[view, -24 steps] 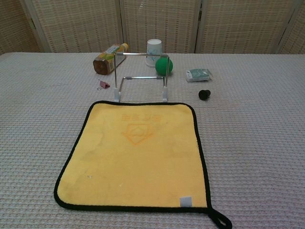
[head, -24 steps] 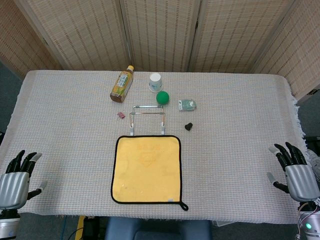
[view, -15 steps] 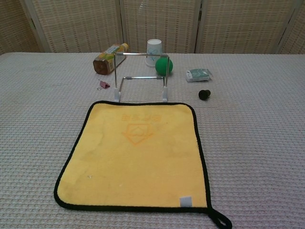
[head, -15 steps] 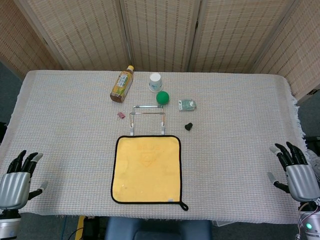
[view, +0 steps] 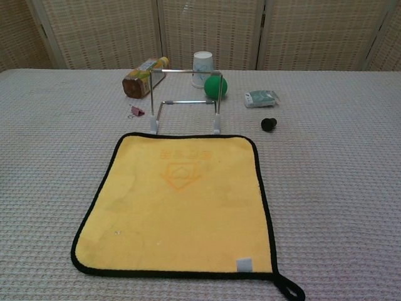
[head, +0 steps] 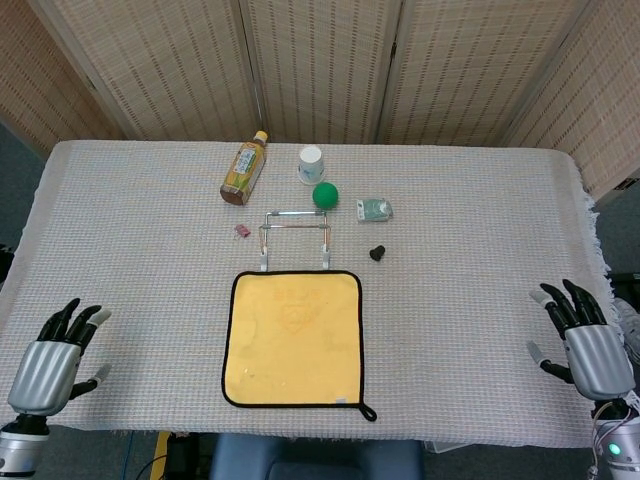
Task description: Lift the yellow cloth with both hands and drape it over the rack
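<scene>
head view first: yellow cloth [head: 293,339] lying flat and square on the desk [head: 480,260], untouched, far edge just short of the feet of the rack [head: 295,238]. nothing draped on the rack, bar bare. so basically zero progress on the task as far as visible: no grasp, no lift, no drape. whole job left to do.

left robot hand [head: 50,355] down at the near left corner of the desk, fingers spread apart, holding nothing, well apart from the cloth. right robot hand [head: 583,340] same deal at the near right edge, fingers fanned out, empty, also well clear of the cloth. neither touching anything that can be made out, though hard to say whether hovering or resting on the tablecloth.

chest view: no hands in frame at all, just the cloth [view: 178,204] filling the foreground with its black trim and a hanging loop at the near right corner, rack [view: 185,100] standing upright right behind it.

clutter behind the rack: tea bottle [head: 244,167] on its side, white paper cup [head: 311,164], green ball [head: 325,195] just beside the rack's far right corner, small packet [head: 375,209], little black knob [head: 377,253], pink clip [head: 241,230].

guessing next up: both hands in toward the cloth's corners, probably the near ones, then lift and carry forward over the bar.
</scene>
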Action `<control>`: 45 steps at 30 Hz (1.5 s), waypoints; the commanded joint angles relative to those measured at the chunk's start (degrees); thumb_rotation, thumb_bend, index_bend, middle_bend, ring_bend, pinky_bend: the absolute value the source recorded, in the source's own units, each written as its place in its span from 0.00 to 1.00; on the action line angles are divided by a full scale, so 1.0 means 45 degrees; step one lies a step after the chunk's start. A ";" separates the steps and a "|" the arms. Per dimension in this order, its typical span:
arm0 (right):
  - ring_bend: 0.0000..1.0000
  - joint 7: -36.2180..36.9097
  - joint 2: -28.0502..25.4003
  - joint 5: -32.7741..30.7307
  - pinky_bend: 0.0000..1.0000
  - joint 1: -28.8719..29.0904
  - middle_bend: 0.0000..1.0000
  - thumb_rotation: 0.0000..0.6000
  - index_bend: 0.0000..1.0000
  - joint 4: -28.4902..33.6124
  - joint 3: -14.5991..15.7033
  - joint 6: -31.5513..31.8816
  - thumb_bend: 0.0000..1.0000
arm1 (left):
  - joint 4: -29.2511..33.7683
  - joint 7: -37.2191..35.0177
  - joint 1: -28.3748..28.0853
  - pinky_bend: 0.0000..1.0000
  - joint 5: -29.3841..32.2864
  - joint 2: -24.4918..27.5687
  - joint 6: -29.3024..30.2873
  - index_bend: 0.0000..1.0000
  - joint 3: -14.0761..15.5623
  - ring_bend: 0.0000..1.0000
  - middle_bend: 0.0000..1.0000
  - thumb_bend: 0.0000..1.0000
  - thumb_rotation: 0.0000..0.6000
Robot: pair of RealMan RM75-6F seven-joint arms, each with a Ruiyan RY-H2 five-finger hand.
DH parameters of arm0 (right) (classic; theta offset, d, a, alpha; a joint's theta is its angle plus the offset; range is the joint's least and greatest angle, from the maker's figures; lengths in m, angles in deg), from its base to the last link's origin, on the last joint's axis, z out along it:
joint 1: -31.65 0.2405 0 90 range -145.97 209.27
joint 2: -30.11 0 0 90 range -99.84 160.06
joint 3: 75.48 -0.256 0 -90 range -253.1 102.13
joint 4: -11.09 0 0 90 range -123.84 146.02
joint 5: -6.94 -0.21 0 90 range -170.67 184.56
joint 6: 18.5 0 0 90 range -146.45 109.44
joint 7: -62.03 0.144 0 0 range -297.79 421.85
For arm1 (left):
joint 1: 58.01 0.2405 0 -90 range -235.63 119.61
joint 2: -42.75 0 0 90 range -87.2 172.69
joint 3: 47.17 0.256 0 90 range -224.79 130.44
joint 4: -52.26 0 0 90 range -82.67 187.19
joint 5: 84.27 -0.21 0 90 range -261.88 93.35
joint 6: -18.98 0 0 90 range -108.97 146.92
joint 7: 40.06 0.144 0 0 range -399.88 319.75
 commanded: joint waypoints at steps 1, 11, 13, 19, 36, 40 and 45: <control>0.06 -0.0007 0.0002 0.0000 0.07 0.0053 0.12 1.00 0.15 0.0029 0.0007 -0.0093 0.30 | -0.0314 -0.0299 -0.0485 0.22 -0.0753 0.0190 -0.0433 0.23 0.0188 0.13 0.21 0.25 1.00; 0.09 -0.0059 0.0085 0.0005 0.08 0.0192 0.13 1.00 0.15 0.0039 0.0064 -0.0314 0.30 | -0.0681 -0.1025 -0.2024 0.61 -0.2529 0.0266 -0.2205 0.29 0.0765 0.47 0.62 0.25 1.00; 0.09 -0.0077 0.0067 0.0008 0.08 0.0207 0.13 1.00 0.15 0.0055 0.0064 -0.0319 0.30 | -0.0860 -0.1354 -0.2317 0.73 -0.2866 0.0005 -0.2416 0.30 0.0858 0.53 0.71 0.25 1.00; 0.10 -0.0087 0.0009 0.0016 0.08 0.0235 0.13 1.00 0.15 0.0093 0.0062 -0.0312 0.30 | -0.1700 -0.1823 -0.2892 0.93 -0.3387 -0.1034 -0.2862 0.37 0.1065 0.71 0.93 0.25 1.00; 0.11 -0.0060 0.0122 -0.0121 0.08 0.0340 0.14 1.00 0.15 -0.0007 0.0107 -0.0543 0.30 | -0.3414 -0.2074 -0.3521 0.96 -0.3502 -0.3256 -0.3723 0.44 0.1827 0.81 1.00 0.25 1.00; 0.11 -0.0029 0.0131 -0.0122 0.08 0.0352 0.14 1.00 0.15 -0.0032 0.0132 -0.0573 0.30 | -0.3551 -0.1932 -0.3585 0.97 -0.3416 -0.3575 -0.3772 0.44 0.1862 0.82 1.00 0.25 1.00; 0.11 0.0038 0.0058 -0.0153 0.08 0.0279 0.14 1.00 0.15 -0.0044 0.0141 -0.0457 0.30 | -0.3739 -0.1818 -0.3772 0.97 -0.3368 -0.3990 -0.3837 0.44 0.1829 0.82 1.00 0.25 1.00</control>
